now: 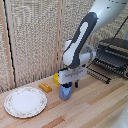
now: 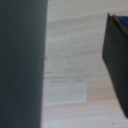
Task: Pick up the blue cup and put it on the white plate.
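Observation:
The cobalt cup [image 1: 64,93] is a small blue cup standing on the wooden table near the middle of the exterior view. My gripper [image 1: 70,85] hangs directly over it, its white block just above the cup's rim. In the wrist view the gripper [image 2: 75,65] is open. One blurred grey finger [image 2: 22,65] and one dark-blue finger [image 2: 117,60] stand wide apart, with only bare wood between them. The cup does not show clearly in the wrist view. The alabaster plate [image 1: 25,102] lies flat on the table towards the exterior view's left, apart from the cup.
A yellow block [image 1: 45,87] lies between the plate and the cup. Another yellow object [image 1: 56,77] sits behind the cup, partly hidden by the gripper. A black rack [image 1: 114,55] stands at the exterior view's right. A woven screen backs the table.

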### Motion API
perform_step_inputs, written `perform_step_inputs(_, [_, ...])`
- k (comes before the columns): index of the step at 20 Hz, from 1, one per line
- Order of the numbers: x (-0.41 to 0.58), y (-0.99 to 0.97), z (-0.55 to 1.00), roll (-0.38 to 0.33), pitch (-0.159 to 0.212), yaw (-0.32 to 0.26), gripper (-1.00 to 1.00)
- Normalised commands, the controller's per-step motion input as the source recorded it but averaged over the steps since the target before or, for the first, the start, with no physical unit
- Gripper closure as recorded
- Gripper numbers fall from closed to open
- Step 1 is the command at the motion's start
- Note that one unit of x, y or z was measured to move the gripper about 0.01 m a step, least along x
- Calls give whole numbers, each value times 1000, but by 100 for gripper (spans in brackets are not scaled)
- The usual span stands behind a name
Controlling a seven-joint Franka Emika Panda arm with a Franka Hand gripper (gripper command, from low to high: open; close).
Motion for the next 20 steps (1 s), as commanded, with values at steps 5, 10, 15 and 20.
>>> perform_step_inputs(5, [-34,107,13,5,-82,-71,100])
perform_step_inputs(10, [-6,351,435,3,-74,-136,100])
perform_step_inputs(15, [66,224,862,34,-1,-203,100])
perform_step_inputs(20, [231,220,824,32,26,-206,100])
